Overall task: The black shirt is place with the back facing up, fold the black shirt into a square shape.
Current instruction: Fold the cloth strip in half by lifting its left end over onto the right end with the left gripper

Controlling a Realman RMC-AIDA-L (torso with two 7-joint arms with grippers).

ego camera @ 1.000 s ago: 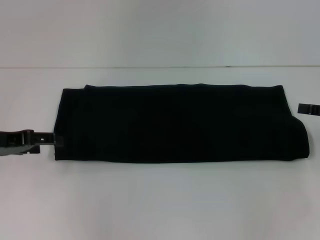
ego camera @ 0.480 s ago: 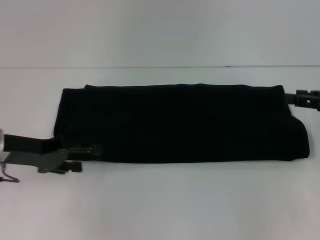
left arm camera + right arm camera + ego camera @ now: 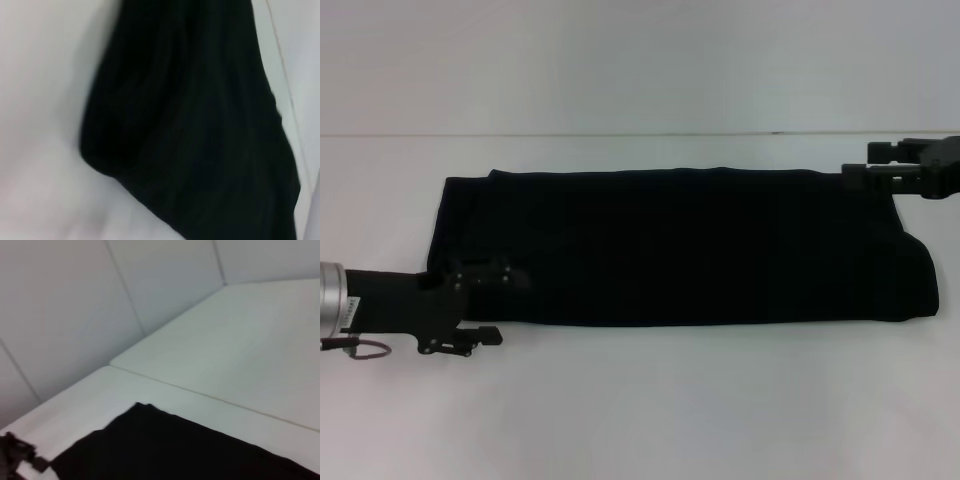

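Note:
The black shirt [image 3: 670, 245] lies flat on the white table as a long folded band, plain side up, with no lettering in view. My left gripper [image 3: 496, 305] is at its front left corner. One finger is over the cloth, the other over the table by the front edge, and the jaws are apart. My right gripper [image 3: 862, 160] hovers at the shirt's back right corner with its jaws apart and nothing in them. The left wrist view shows a rounded end of the shirt [image 3: 200, 140]. The right wrist view shows a corner of the shirt [image 3: 175, 450].
The white table [image 3: 640, 400] stretches in front of the shirt and to both sides of it. A seam runs across the white surface a little behind the shirt.
My left gripper has moved from the shirt's left edge to its front left corner and reaches over the cloth. My right gripper has moved up and inward to the back right corner.

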